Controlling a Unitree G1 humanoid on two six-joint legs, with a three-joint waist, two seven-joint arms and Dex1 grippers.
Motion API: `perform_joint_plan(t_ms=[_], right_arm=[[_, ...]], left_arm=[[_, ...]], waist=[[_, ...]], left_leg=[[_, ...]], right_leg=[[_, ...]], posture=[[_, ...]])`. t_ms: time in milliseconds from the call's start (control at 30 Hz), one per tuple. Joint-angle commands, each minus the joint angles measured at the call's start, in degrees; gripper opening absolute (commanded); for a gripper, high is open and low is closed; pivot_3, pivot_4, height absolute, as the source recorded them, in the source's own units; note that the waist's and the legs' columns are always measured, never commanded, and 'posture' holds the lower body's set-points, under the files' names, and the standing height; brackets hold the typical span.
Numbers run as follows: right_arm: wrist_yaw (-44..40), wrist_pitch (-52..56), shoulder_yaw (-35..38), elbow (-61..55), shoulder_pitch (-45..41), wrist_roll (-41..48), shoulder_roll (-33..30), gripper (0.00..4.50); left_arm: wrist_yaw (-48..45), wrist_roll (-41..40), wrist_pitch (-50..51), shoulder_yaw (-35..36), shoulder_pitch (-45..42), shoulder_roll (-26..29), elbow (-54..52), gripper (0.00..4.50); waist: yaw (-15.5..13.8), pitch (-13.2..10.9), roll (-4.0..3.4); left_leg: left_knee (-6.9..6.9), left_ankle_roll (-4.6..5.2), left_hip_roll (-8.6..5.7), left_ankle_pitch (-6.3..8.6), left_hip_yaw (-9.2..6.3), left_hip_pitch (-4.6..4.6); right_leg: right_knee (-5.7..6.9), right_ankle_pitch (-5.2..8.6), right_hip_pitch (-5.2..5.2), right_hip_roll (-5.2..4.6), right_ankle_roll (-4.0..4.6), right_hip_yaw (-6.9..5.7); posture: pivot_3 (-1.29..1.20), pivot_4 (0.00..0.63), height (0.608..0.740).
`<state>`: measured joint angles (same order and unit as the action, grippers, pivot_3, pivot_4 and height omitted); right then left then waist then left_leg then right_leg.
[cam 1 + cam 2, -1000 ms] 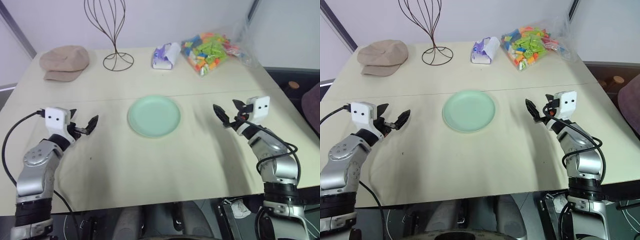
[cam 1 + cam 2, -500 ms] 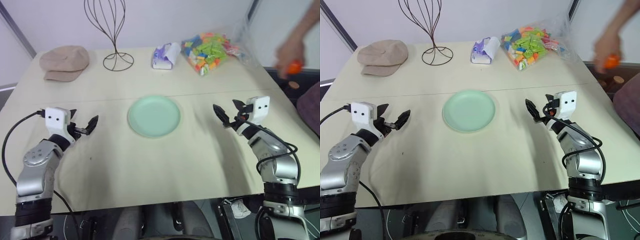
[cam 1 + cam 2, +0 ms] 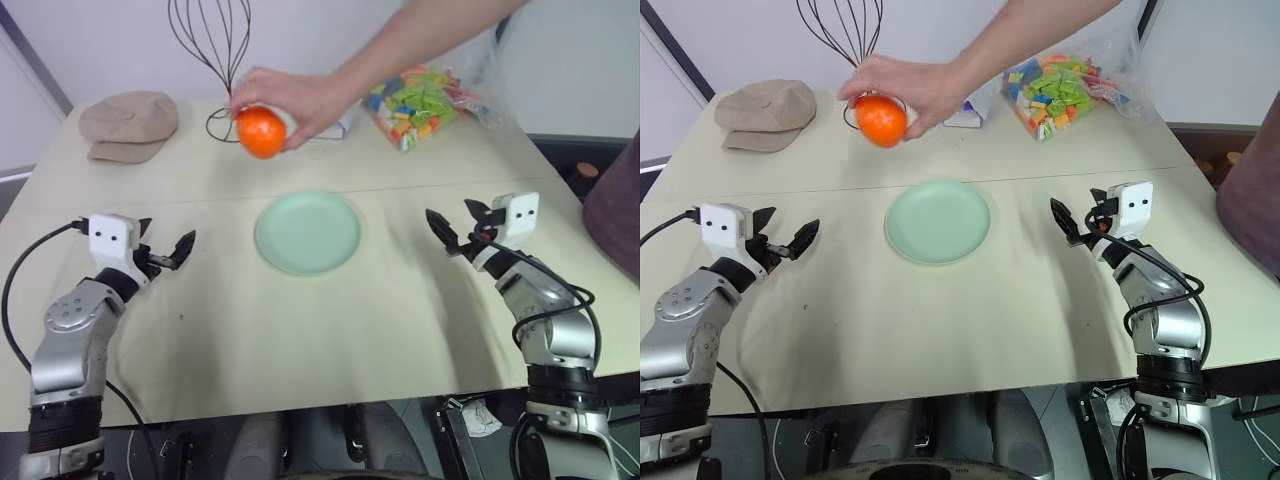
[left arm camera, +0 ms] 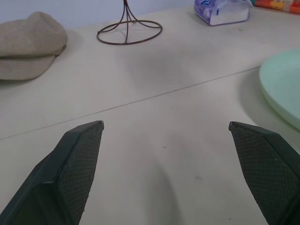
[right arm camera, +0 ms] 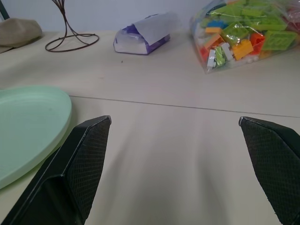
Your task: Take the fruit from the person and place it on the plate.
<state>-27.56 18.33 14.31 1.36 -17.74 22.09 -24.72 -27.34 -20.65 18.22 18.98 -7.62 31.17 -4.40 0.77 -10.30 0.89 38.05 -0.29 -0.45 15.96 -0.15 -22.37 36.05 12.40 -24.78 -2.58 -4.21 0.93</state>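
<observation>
One round, smooth, bright orange fruit (image 3: 262,132) is gripped in the person's bare hand (image 3: 283,100), held in the air over the far-centre of the table, beyond the one round pale mint-green plate (image 3: 308,233). The forearm comes in from the far right. The plate is bare, mid-table, between the two grippers.

Two grippers. Left gripper (image 3: 166,251): its black fingers (image 4: 77,161) are spread wide, nothing between them, to the left of the plate and apart from it. Right gripper (image 3: 457,224): fingers (image 5: 77,171) wide apart too, nothing held, right of the plate and apart from it.

Along the far edge, one each: a tan flat cloth cap (image 3: 129,124) far left, a dark wire stand with a ring base (image 3: 221,60) behind the hand, a white-and-purple tissue pack (image 5: 140,38) partly hidden by the hand in the eye views, and a clear bag of multicoloured blocks (image 3: 417,99) far right. All sit on one beige table (image 3: 300,330).

Versus half a second earlier: the hand with the fruit was at the far right edge, off the table; now it has reached across to far-centre. A second ago there was no hand in view. Both grippers, the plate and the far-edge items are unchanged.
</observation>
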Motion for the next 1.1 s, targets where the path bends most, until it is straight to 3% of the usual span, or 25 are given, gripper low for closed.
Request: perform_joint_plan(t_ms=[33, 167, 267, 367, 500, 700, 1100], right_arm=[[-0.2, -1.2, 0.3, -0.4, -1.0, 0.1, -0.1, 4.47], [-0.4, -1.1, 0.3, -0.1, -1.3, 0.1, -0.3, 4.47], [-0.7, -1.1, 0.0, 0.4, -1.7, 0.0, -0.4, 4.47], [-1.0, -1.1, -0.7, 1.1, -2.6, -0.2, -0.2, 4.47], [-1.2, -1.1, -1.3, 1.8, -3.8, -0.4, 0.0, 4.47], [-1.2, -0.6, -2.1, 1.0, -3.6, -0.6, 0.0, 4.47], [-1.4, 4.4, -1.3, -4.0, -2.2, 0.2, -3.4, 4.47]], left_arm=[[-0.3, -1.3, 0.5, 1.9, -0.2, 0.8, -1.9, 4.50], [-4.1, -6.7, 4.2, 3.4, 0.5, 2.6, -6.3, 4.50], [-4.0, -6.3, 3.1, 3.6, -1.9, 4.1, -6.8, 4.50], [-5.1, -13.2, 7.6, 3.4, -6.4, 2.7, -8.0, 4.50], [-8.7, -14.7, 7.8, 1.9, -9.9, 2.1, -3.7, 4.50], [-9.8, -19.2, 7.3, 2.6, -17.1, -3.8, 4.8, 4.50], [-11.6, -18.9, -0.2, 1.4, -24.6, -14.2, 15.5, 4.50]], waist=[[0.0, 0.0, 0.00], [0.0, 0.0, 0.00], [0.0, 0.0, 0.00], [-0.2, 0.0, 0.00], [0.1, 0.0, 0.00], [0.0, 0.0, 0.00], [0.0, 0.0, 0.01]], left_leg=[[0.00, 0.00, 0.00, 0.00, 0.00, 0.00], [0.00, 0.00, 0.01, 0.00, 0.00, 0.00], [0.00, 0.00, 0.02, 0.00, -0.01, 0.00], [0.03, 0.00, 0.02, 0.00, -0.02, 0.00], [0.09, 0.00, -0.03, 0.00, 0.04, 0.01], [0.09, 0.00, 0.01, 0.00, -0.02, 0.03], [0.10, 0.01, -0.01, 0.00, -0.01, 0.01]], right_leg=[[0.00, 0.00, 0.00, 0.00, 0.00, 0.00], [-0.01, 0.00, 0.00, -0.04, 0.00, 0.01], [0.00, 0.01, 0.00, -0.01, 0.01, 0.01], [-0.01, 0.01, 0.02, 0.05, 0.01, -0.03], [-0.03, 0.01, 0.08, 0.03, -0.01, -0.01], [0.00, 0.00, 0.08, 0.12, -0.01, -0.04], [-0.01, 0.00, 0.09, 0.12, -0.02, -0.03]], posture=[[0.00, 0.150, 0.740], [0.00, 0.150, 0.740], [0.00, 0.150, 0.740], [0.00, 0.150, 0.740], [0.00, 0.150, 0.740], [0.00, 0.150, 0.740], [0.00, 0.150, 0.740]])
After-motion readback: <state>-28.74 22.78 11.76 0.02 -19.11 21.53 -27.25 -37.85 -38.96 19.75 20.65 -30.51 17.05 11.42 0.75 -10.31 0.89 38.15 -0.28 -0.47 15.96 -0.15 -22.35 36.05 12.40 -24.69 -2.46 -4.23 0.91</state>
